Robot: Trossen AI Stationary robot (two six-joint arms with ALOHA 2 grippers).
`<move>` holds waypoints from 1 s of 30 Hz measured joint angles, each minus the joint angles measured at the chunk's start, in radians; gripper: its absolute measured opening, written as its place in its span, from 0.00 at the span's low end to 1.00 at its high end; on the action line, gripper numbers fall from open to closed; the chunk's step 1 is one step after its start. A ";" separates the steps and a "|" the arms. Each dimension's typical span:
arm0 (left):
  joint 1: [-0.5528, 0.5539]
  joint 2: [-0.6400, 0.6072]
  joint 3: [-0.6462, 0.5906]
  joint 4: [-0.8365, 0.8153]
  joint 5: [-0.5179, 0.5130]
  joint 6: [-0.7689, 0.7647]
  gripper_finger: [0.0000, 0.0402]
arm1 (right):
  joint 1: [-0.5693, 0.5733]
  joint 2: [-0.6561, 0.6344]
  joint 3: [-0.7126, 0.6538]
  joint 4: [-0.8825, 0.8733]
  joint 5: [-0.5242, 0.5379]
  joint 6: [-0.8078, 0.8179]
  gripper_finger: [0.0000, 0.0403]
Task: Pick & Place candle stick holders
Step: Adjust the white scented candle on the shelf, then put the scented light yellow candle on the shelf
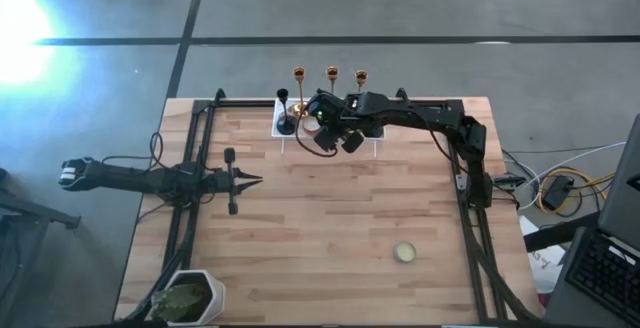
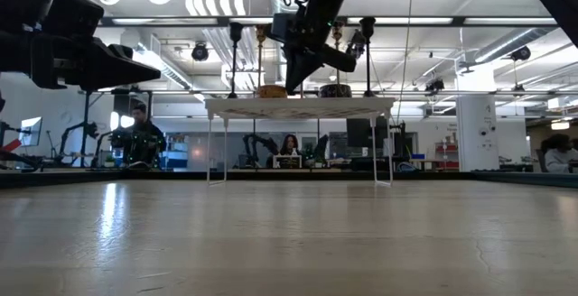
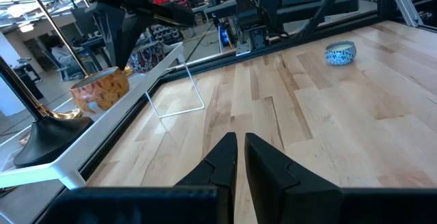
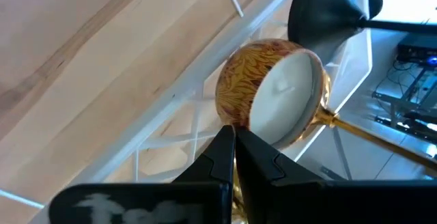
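Note:
A white lattice tray on thin legs stands at the table's far middle. On it are three tall gold candle stick holders, two black ones and a low cream-gold cup resting on its base. My right gripper is shut and slants down just above the tray, its tips right beside that cup. A second low cup sits on the bare table at the near right. My left gripper is shut and waits level over the table's left side. My right gripper's shut fingertips stand at the patterned wall of the cup on the tray, slanting down from above. Whether they touch it, I cannot tell. Nothing is between the fingers.
A white pot with a green plant stands at the near left corner. Black frame rails run along the table's left and right sides. In the low view another low cup sits on the tray. Bare wood lies between tray and near edge.

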State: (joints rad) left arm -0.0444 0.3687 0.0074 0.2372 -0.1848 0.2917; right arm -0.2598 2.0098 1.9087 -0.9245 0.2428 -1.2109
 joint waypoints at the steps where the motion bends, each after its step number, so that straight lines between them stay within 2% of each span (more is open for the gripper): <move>1: 0.000 0.000 0.000 0.000 0.000 0.000 0.08 | 0.000 0.000 0.000 0.006 0.000 -0.001 0.02; 15: 0.000 0.000 0.000 0.000 0.000 0.000 0.08 | 0.008 -0.003 0.000 0.005 0.016 0.000 0.02; 21: 0.000 0.000 0.000 0.000 0.000 0.000 0.08 | 0.071 -0.101 0.000 -0.028 0.086 0.046 0.02; 23: 0.000 0.000 0.000 0.000 0.000 0.000 0.08 | 0.105 -0.146 0.001 -0.046 0.096 0.135 0.02; 30: 0.000 0.000 0.000 0.000 0.000 0.000 0.08 | 0.259 -0.307 0.001 -0.161 0.093 0.673 0.02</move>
State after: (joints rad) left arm -0.0444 0.3689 0.0074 0.2367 -0.1846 0.2917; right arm -0.0009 1.7030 1.9098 -1.0857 0.3355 -0.5382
